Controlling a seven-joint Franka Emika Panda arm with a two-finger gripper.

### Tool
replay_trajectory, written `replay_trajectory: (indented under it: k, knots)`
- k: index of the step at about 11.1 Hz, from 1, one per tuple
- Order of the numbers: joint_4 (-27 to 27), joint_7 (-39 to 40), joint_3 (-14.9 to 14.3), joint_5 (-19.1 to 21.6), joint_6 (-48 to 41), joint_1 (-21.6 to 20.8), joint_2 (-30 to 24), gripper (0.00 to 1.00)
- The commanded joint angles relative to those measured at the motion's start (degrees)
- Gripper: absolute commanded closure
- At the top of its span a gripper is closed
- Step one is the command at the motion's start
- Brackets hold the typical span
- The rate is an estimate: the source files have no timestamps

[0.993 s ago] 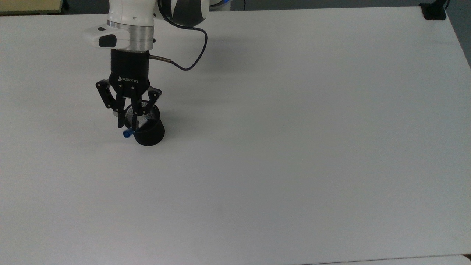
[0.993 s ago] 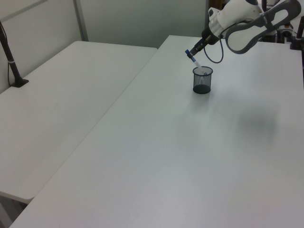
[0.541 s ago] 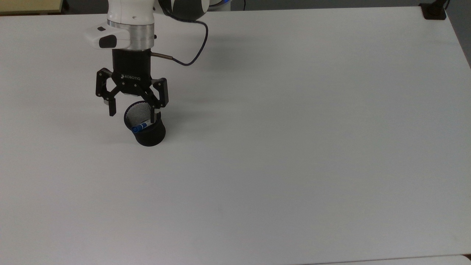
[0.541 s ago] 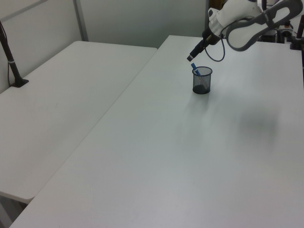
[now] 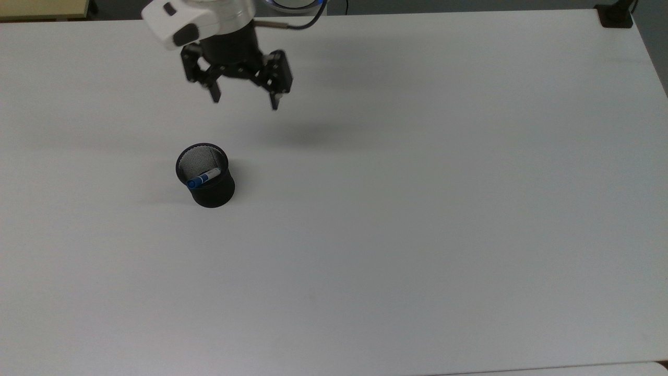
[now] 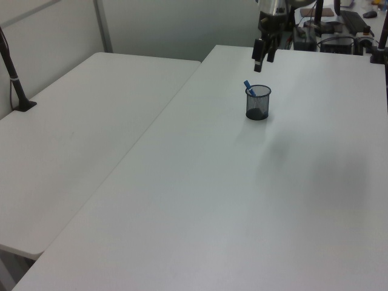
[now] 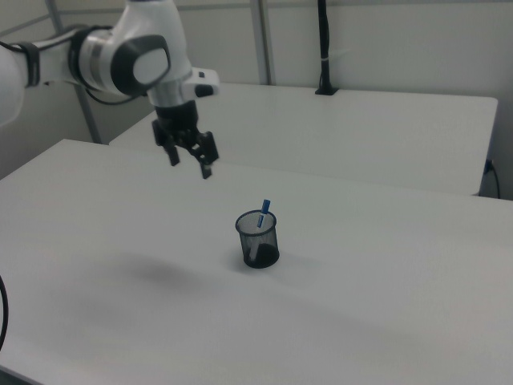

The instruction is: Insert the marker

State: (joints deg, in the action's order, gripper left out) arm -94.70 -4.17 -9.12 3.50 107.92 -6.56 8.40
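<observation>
Arm raised, hand (image 5: 244, 102) pointing down, fingers spread, seemingly holding nothing

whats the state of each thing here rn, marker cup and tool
marker: standing tilted inside the cup, blue cap poking above the rim
mesh cup: upright on the table, holding the marker
tool: open, empty, raised clear of the cup
</observation>
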Motion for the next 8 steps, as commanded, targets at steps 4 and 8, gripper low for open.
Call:
replay_trajectory:
  k: [4, 8]
  knots:
    - [4.3, -1.5, 1.6, -3.6, -11.5, -0.2, -0.2, 0.00]
    - [5.7, -1.4, 1.5, -3.3, -12.9, 0.4, -0.2, 0.00]
